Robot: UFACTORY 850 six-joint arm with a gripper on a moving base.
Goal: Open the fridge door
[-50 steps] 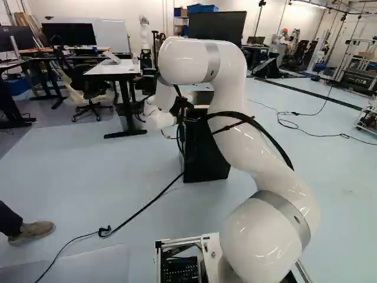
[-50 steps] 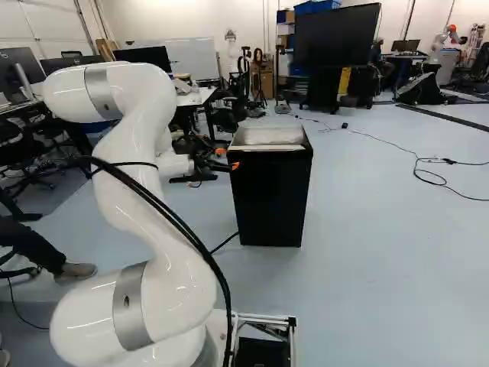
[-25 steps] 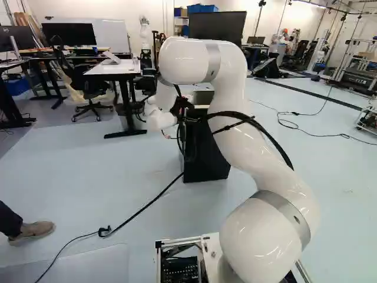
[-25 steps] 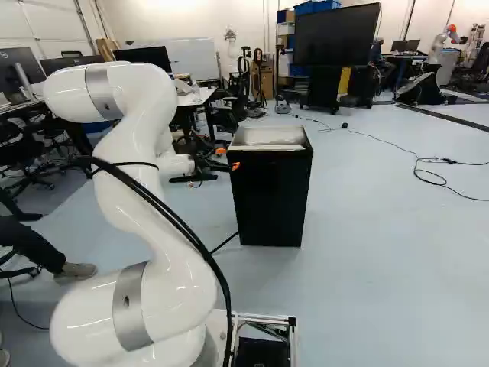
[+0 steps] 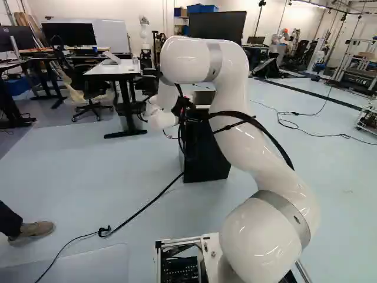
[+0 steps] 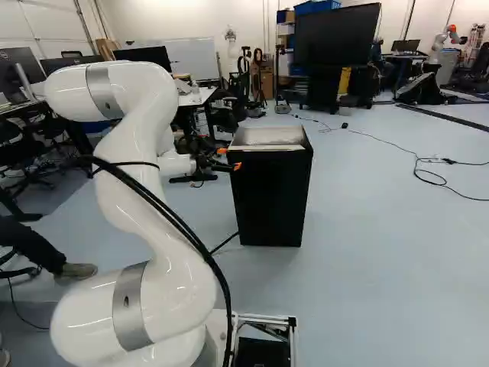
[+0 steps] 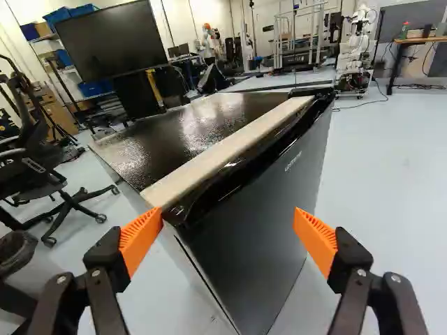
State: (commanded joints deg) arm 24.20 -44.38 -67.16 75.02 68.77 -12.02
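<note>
In the right base view my gripper is beside the upper edge of the black fridge, on its left. The wrist view shows the gripper open, its orange-padded fingers wide apart. Ahead and partly between them stands the fridge's dark door, with a glossy black upper edge; one pad is near the door's top corner, and whether it touches I cannot tell. A pale strip runs along the top behind that edge. The door looks closed. In the left base view my arm partly hides the fridge.
A black cable crosses the floor toward the fridge. At the left of the left base view a person's foot rests on the floor. Behind stand a white table, an office chair and a large screen. Another robot stands farther back.
My arm's wrist end has shifted very slightly to the right in both base views. The base and the fridge have stayed put.
</note>
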